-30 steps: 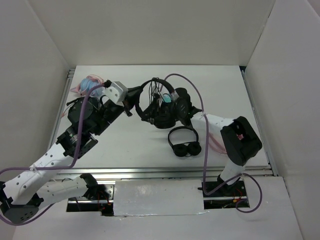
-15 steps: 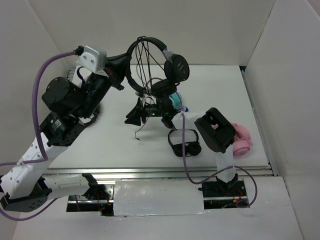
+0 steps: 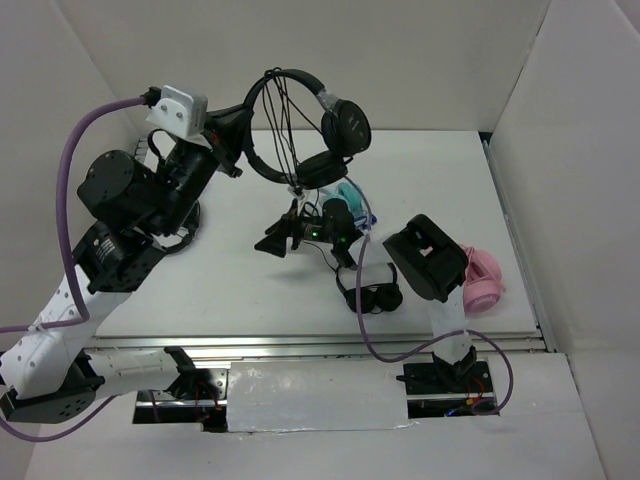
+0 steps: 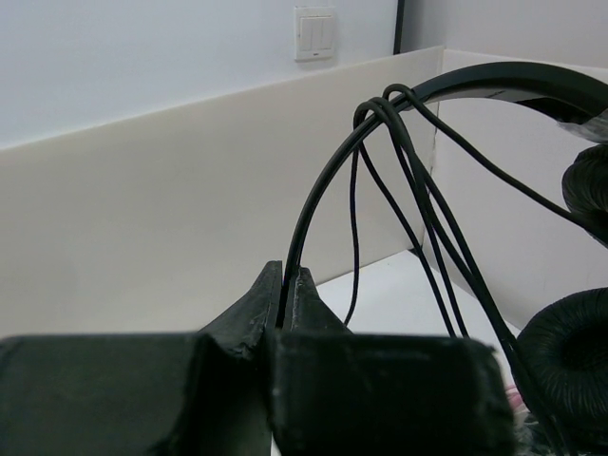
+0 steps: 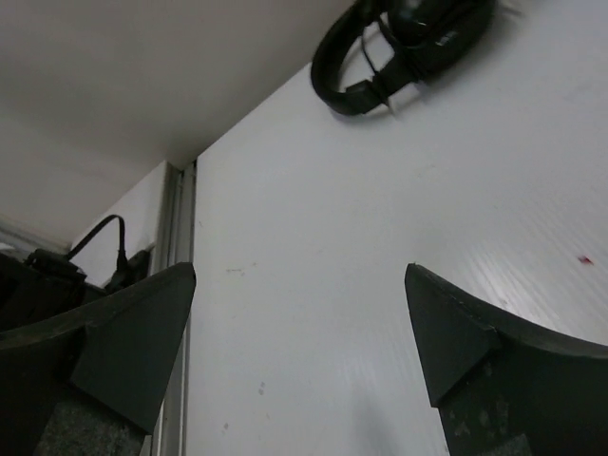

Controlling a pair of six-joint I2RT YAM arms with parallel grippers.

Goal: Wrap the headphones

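pale panels on three sides of a white desk [image 3: 250,290], with a wall switch plate [image 4: 314,33] beyond the far panel in the left wrist view. raised well above the far left part of the desk: the left claw [image 3: 243,145], pressed together on the thin headband of the headphones [image 3: 290,78], seen from its own camera as two black fingertips [image 4: 306,304] closed tight around the band. held clear of the surface, headband arching up and to the right, both round padded earcups hanging at the right end of the arc, over the far middle of the desk. several loops of thin black cable [image 3: 285,130] strung across the inside of the arc, draped over the band near the top and gathered down toward the lower earcup. lower, over the middle of the desk: the right claw [image 3: 280,238], spread wide apart and gripping nothing, pointed toward the left edge, only bare desk between its fingers in the wrist view. cannot tell whether any cable strand touches it. just beside the right wrist, toward the far edge, a teal-and-white pair [image 3: 350,193], partly hidden. flat on the desk toward the near edge, right of centre, another black pair [image 3: 370,295], folded compactly. near the right edge, half behind the right arm, something pink [image 3: 482,280].
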